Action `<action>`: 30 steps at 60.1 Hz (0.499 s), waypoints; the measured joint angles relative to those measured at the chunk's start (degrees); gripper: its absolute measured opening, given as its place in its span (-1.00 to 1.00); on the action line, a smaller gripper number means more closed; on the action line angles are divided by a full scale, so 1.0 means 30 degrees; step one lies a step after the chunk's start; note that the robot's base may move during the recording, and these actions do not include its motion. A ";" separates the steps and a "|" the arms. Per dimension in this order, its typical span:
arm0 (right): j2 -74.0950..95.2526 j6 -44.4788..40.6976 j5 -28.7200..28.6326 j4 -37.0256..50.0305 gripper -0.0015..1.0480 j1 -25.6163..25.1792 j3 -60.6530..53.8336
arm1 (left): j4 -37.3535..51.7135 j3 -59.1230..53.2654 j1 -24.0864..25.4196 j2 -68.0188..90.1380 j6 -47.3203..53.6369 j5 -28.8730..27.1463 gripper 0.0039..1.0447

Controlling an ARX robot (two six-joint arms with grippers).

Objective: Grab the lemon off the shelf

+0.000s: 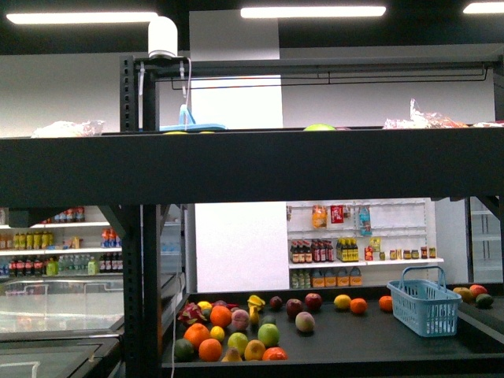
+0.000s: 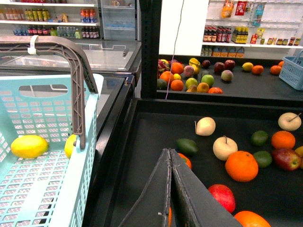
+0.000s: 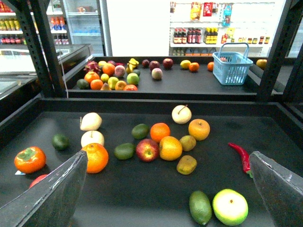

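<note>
My left gripper (image 2: 169, 153) is pinched shut, empty. My right gripper (image 3: 166, 161) is spread wide over the shelf (image 3: 142, 194). The lemon (image 2: 29, 146) lies in the basket (image 2: 28, 111), 10 o'clock of my left gripper, long axis 9-to-3. Left arm nearer.

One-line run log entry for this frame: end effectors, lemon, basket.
left end effector: shut, empty, over shelf tray | right end effector: open, empty | lemon: in light blue basket | phase: lemon already off shelf

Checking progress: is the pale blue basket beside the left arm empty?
Not empty. The basket holds a lemon; a second yellow fruit sits behind its handle.
</note>
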 joint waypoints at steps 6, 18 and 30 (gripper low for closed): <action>0.0000 0.0000 0.0000 0.0000 0.95 0.0000 0.0007 | 0.0102 -0.0459 0.0000 -0.0350 0.0000 -0.0007 -0.96; 0.0000 -0.0007 0.0000 0.0000 0.95 0.0000 0.0000 | 0.0204 -0.1013 0.0000 -0.0787 0.0000 -0.0007 -0.96; 0.0000 -0.0007 0.0007 0.0000 0.95 0.0000 0.0000 | 0.0342 -0.1800 -0.0007 -0.1588 0.0007 0.0000 -0.96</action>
